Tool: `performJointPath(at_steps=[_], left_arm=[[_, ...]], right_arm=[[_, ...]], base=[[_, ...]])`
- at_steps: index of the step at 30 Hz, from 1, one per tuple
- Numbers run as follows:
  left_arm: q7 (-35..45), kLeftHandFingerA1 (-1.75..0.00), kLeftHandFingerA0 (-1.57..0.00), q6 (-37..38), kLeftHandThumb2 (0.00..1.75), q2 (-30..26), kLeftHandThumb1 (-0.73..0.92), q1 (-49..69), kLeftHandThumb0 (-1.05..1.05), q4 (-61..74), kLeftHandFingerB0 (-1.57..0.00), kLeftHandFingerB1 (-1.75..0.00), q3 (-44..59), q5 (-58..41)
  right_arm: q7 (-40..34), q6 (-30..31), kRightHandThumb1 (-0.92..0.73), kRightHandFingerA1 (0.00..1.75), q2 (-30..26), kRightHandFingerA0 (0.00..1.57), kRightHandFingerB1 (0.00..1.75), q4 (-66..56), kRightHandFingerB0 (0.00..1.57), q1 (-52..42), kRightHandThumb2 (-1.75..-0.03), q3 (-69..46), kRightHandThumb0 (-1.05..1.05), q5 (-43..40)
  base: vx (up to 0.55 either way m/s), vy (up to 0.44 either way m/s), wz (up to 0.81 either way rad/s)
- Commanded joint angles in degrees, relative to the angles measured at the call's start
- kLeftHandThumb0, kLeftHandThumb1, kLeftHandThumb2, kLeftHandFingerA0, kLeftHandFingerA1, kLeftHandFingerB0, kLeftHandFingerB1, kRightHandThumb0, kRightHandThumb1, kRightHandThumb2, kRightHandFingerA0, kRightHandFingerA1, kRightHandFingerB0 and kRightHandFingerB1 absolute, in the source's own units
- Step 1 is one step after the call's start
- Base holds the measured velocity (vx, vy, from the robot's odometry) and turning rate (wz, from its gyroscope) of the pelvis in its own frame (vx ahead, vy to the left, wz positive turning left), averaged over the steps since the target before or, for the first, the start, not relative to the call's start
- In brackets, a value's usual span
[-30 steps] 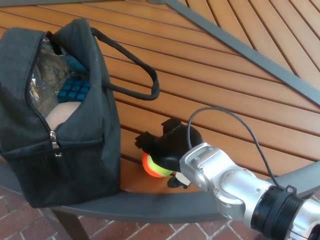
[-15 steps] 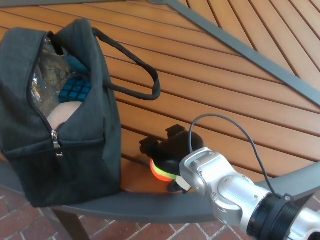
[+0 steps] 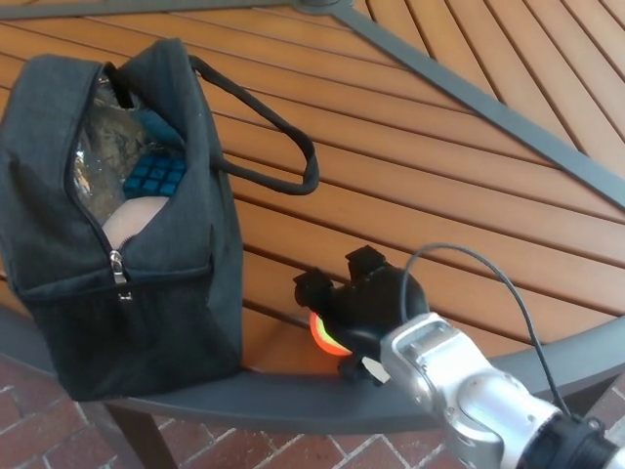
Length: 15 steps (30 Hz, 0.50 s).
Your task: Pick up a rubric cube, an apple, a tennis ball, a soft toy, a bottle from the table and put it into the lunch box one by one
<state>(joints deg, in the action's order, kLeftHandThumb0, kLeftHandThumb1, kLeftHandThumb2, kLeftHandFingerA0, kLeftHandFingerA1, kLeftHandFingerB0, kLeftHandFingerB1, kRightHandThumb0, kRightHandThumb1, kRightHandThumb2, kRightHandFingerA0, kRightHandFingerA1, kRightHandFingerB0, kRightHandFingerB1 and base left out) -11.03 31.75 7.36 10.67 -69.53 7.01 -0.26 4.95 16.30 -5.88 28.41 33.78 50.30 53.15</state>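
right hand [image 3: 363,305] wrapped on tennis ball [image 3: 323,335] (mostly hidden, likely gripped) near table [image 3: 410,166] front edge. lunch box [image 3: 117,225] sits at 9 o'clock from hand, open top toward 10 o'clock. left hand not showing.

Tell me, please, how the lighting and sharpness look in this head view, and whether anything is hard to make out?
Head view: soft, even daylight on the wooden table, no harsh glare; faint shadow under the bag handle; the foil lining inside the lunch box glints; the black robot hand hides most of the tennis ball.
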Motion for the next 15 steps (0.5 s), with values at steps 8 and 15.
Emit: performJointPath(at_steps=[8,15], left_arm=[[-0.6,-1.19,-1.08,2.8,0.88,-0.6,0.62,0.9,-0.12,-0.9,-0.98,-1.11,-0.1,0.8],[-1.8,-1.19,-1.07,2.4,0.86,-1.3,0.63,1.4,-0.14,-1.4,-0.97,-1.09,-1.2,2.3]], right_arm=[[-14.2,-11.5,-0.73,1.75,7.5,0.82,1.75,2.0,0.7,-20.0,-1.03,-21.7,-0.19,-19.2],[-14.5,-15.0,-0.55,1.75,13.0,0.86,1.75,2.0,0.73,-24.5,-1.31,-31.9,-0.17,-27.2]], base=[[0.0,0.0,0.0],[0.0,0.0,0.0]])
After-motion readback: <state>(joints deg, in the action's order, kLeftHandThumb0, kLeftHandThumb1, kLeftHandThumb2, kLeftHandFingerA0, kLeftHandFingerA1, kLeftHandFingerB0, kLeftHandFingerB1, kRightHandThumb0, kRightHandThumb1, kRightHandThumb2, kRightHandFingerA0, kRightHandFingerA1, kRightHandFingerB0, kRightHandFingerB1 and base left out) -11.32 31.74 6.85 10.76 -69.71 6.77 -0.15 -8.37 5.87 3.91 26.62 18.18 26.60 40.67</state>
